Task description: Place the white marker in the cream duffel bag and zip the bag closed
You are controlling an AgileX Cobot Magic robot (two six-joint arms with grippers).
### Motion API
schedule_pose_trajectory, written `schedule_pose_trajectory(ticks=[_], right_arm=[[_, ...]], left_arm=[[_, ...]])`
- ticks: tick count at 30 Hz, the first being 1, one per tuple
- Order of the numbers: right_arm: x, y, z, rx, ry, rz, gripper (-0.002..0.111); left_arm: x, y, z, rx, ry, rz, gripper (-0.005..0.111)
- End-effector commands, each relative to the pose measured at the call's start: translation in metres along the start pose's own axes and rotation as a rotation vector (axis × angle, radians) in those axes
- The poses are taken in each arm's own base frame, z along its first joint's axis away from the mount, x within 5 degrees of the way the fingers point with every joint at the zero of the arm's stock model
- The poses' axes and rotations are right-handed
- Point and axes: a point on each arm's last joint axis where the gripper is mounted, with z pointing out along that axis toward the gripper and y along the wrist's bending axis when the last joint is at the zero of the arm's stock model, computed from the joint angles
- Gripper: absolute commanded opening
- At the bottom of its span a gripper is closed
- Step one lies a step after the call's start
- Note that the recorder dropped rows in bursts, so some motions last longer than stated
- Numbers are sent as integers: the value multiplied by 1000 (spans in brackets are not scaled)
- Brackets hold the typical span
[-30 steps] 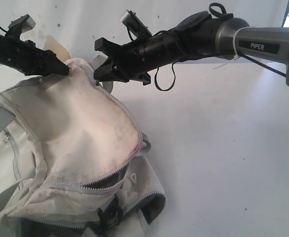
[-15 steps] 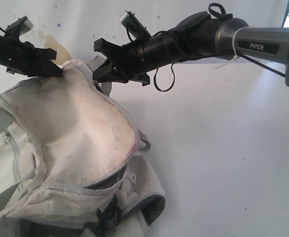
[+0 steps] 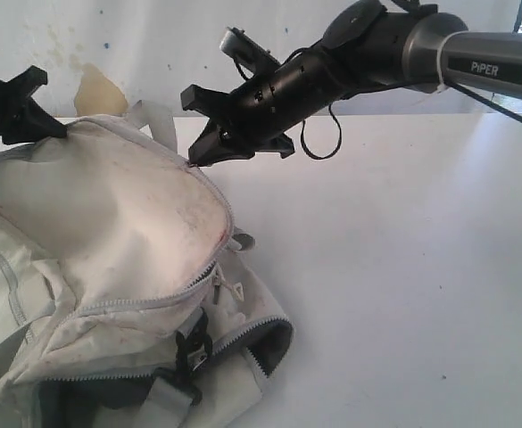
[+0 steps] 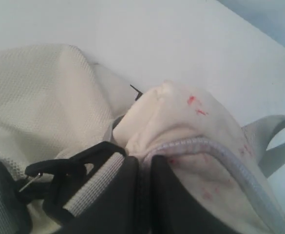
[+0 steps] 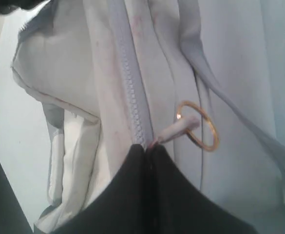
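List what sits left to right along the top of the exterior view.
left gripper → tan patch → grey strap → right gripper → PIPER label. Both grippers pinch the cream duffel bag.

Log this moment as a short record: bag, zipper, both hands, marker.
bag: cream, smudged, slumped on the white table
left hand: shut, pinching the bag's fabric edge
right hand: shut on the zipper, beside a gold ring
zipper: teeth meshed along the stretch shown in the right wrist view
lower zip opening: gaping, dark inside
marker: not visible in any view
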Motion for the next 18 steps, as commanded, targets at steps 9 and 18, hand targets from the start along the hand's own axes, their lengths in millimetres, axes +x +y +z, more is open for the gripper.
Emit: schedule_pose_trajectory(ticks=[9,18], right_arm=[[-12,-9,-48,124,-69,58,0],[8,-4,-47,77,150,128,0]], left_arm=[[-15,26,-55,-150,-125,-51,0],[-14,29,-71,-296,-125,-37,0]])
